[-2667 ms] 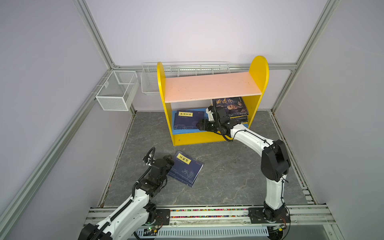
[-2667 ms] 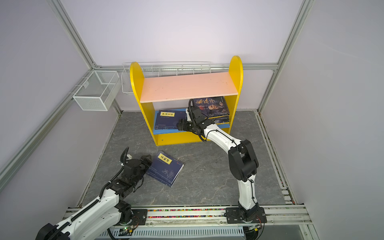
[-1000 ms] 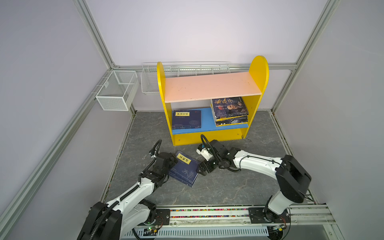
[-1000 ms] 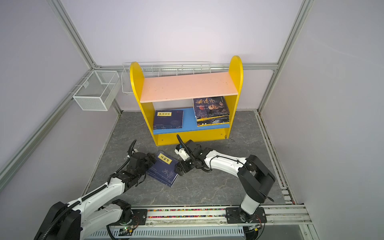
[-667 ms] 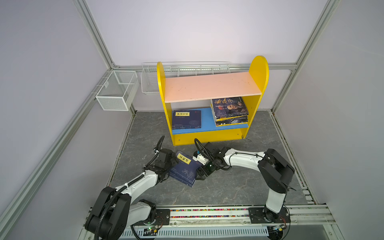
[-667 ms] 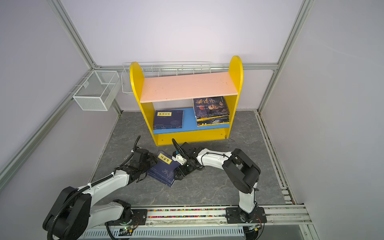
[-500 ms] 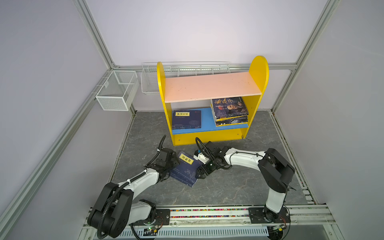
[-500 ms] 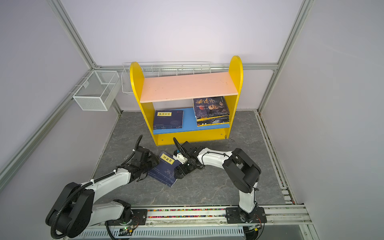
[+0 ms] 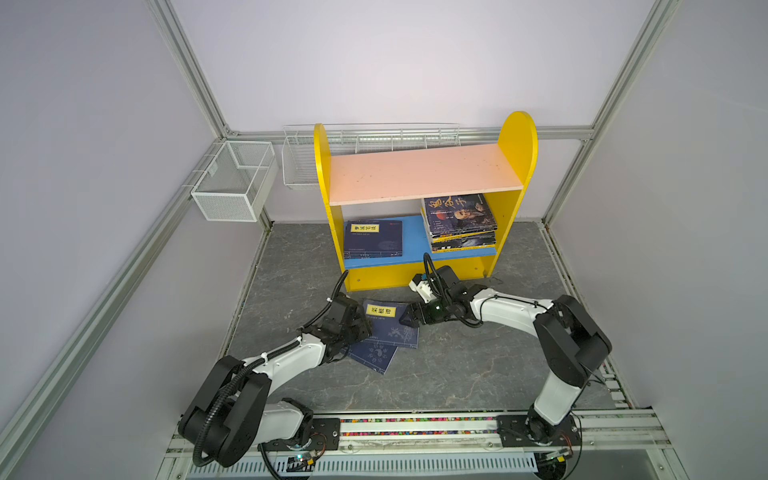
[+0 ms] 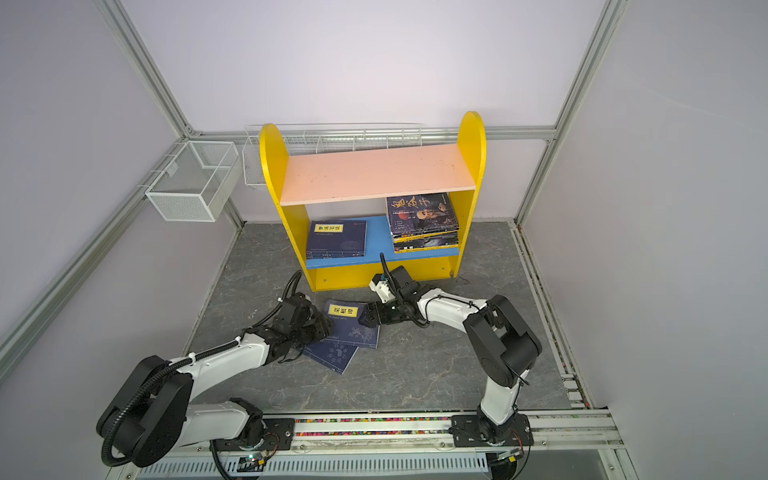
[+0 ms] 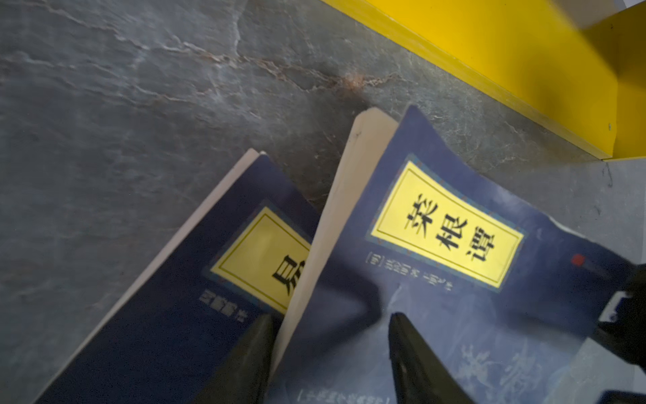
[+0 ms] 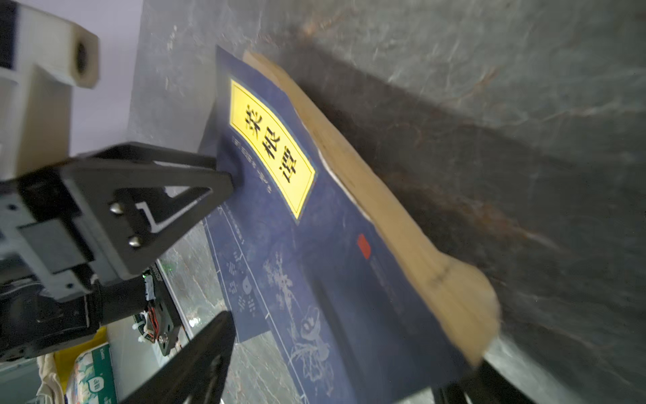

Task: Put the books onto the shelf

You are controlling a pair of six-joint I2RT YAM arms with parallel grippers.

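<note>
Navy paperback (image 9: pixel 395 328), atop another navy book (image 9: pixel 376 356) at the table's (image 9: pixel 457 370) middle before the shelf (image 9: pixel 415 279), lies lengthwise between our claws: left claw (image 11: pixel 330 316) half-open astride its title end, right claw (image 9: pixel 406 321) wide open at the opposite end, neither yet gripping, we judge.

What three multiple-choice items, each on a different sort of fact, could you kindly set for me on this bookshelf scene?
1. How many navy books lie on the floor?
A. one
B. two
C. four

2. Where is the book stack?
A. on the floor
B. in a wire basket
C. on the blue lower board

3. The pink upper board is:
A. bare
B. holding one book
C. piled full

Answers:
1 B, one navy book overlaps the other.
2 C, the stack sits at that board's right end in both top views.
3 A, nothing rests on it.
</note>
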